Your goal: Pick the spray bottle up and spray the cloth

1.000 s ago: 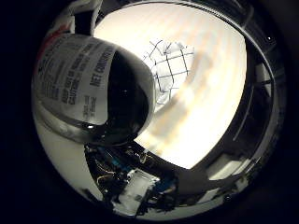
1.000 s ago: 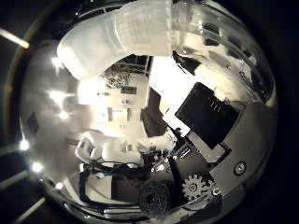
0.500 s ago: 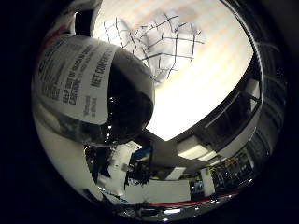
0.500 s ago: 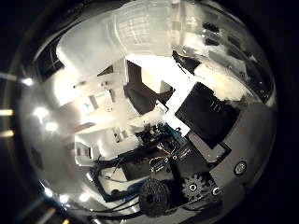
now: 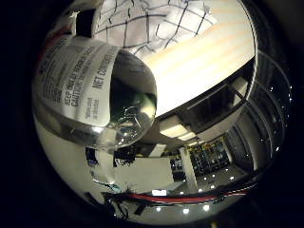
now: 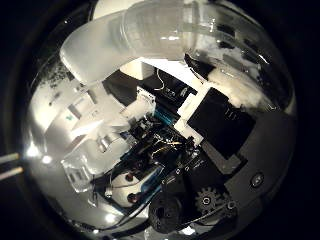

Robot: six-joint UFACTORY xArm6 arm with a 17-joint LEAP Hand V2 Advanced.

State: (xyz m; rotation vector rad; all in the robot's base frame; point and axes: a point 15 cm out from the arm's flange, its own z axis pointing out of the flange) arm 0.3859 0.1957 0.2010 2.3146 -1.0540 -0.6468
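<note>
The spray bottle (image 5: 85, 90) lies close against my palm: a clear rounded body with a white printed label. It fills much of the little finger side view. A pale translucent finger of my hand arches across the thumb side view. My right hand (image 6: 225, 130) shows as black and white finger parts and gears curled beside the bottle, holding it. The cloth (image 5: 152, 23), white with a dark grid pattern, lies crumpled on the light wooden table (image 5: 204, 61) beyond the bottle. The bottle is held above the table.
Past the table's edge (image 5: 190, 102) the room shows: a shelving area with small lights (image 5: 209, 161) and a red strip (image 5: 180, 197). White equipment (image 6: 85, 130) stands in the background of the thumb side view.
The whole picture has swung: the cloth sits nearer the view's rim and more of the room shows past the table edge. The bottle stays fixed against the palm.
</note>
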